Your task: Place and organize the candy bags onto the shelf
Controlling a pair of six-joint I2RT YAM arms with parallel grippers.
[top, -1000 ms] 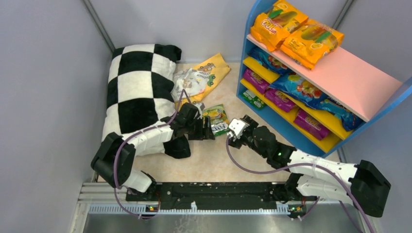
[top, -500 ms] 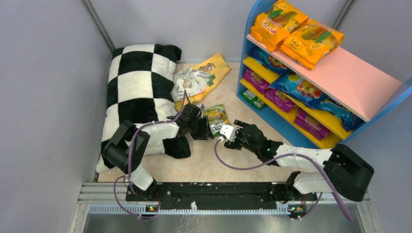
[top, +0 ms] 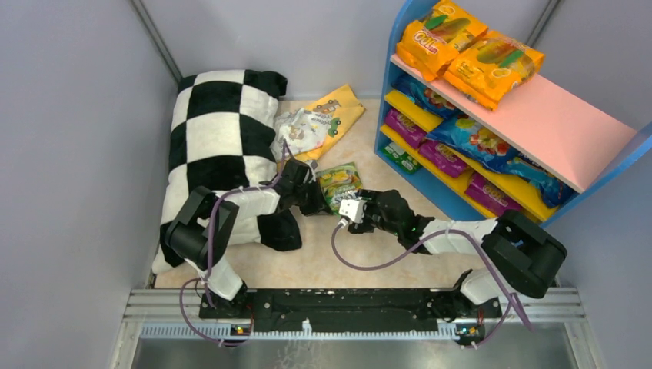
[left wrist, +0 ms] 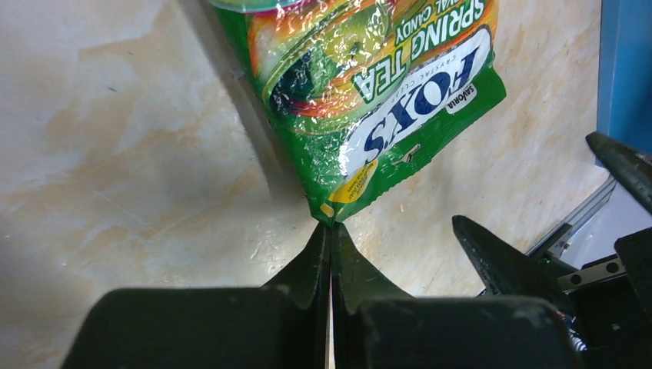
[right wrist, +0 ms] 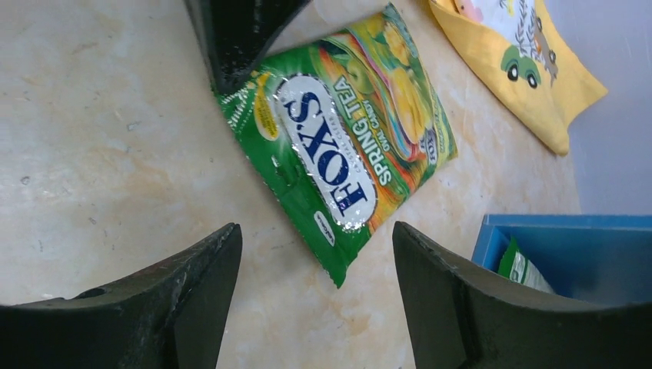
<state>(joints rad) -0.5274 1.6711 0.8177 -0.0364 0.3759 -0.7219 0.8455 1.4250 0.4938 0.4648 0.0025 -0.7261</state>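
My left gripper [left wrist: 330, 231] pinched the near corner of the green candy bag [left wrist: 369, 100], which lay flat ahead of its tips, while my right gripper [right wrist: 315, 229] gaped just beyond. A slim hold, I judged — lift slowly.

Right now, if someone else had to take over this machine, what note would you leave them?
Left gripper: shut, pinching a corner of the green Fox's Spring Tea bag, out on the floor near the checkered pillow.
Right gripper: open, hovering over the same bag, holding nothing.
Done: orange bags on the shelf top board; blue bags and purple bags on the yellow boards; one green packet at the bottom.
To do: shelve the Fox's bag. A yellow car-print pouch and a pale packet lie by the pillow; candy or not, I cannot tell.
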